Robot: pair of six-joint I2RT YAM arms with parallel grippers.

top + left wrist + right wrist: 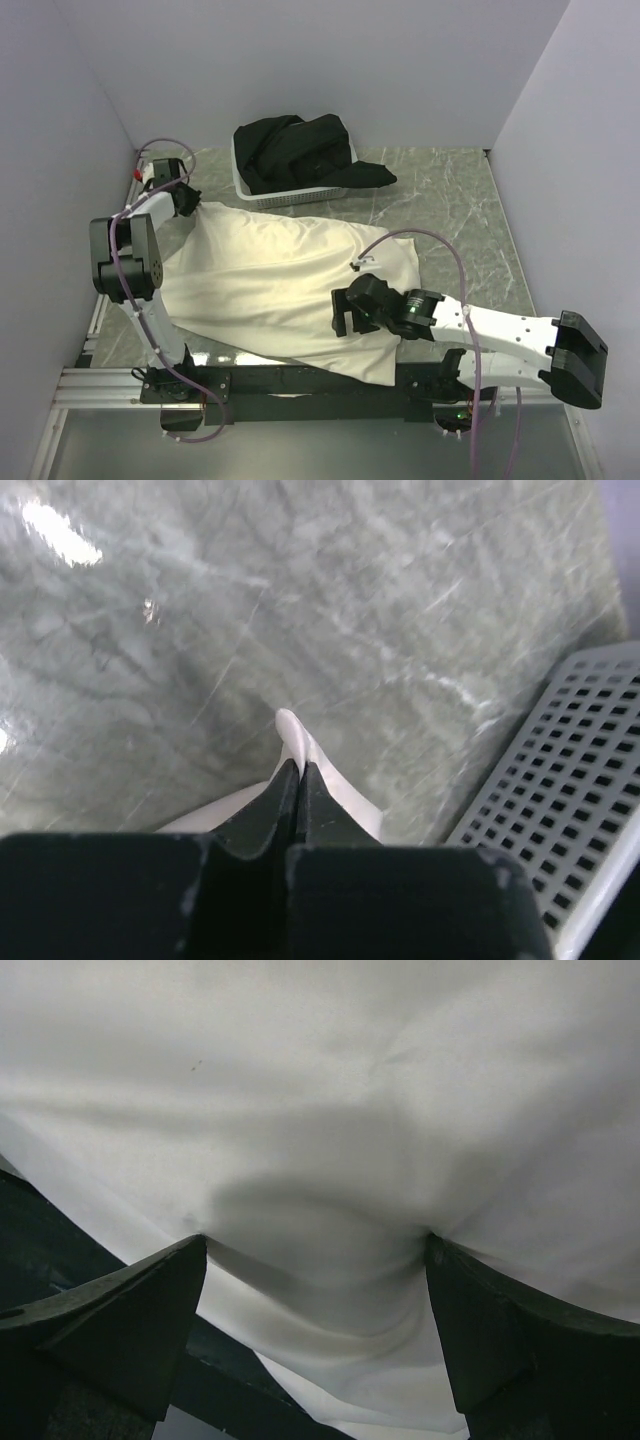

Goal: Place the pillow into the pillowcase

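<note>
The pillowcase [280, 285] is lying spread across the middle of the bench [440, 200], loosely wrinkled. The pillow is not showing in any view, and I cannot tell for sure whether it is sitting inside already. The left jaws are closed, pinching a small corner of the pillowcase [292, 728] at the far left, near the white basket [290, 196] that is holding a heap of black cloth [300, 150]. The right jaws are standing wide open, both tips hovering just above the pillowcase [320, 1080] close to its near right edge, gripping nothing.

The step in hand seems to be a preparing one: spreading the case out flat on the bench, with one corner being pinned while the other side is being taken up. The next move is calling for the left jaws to let go of their corner, and then for the right jaws to close on a fold of fabric
</note>
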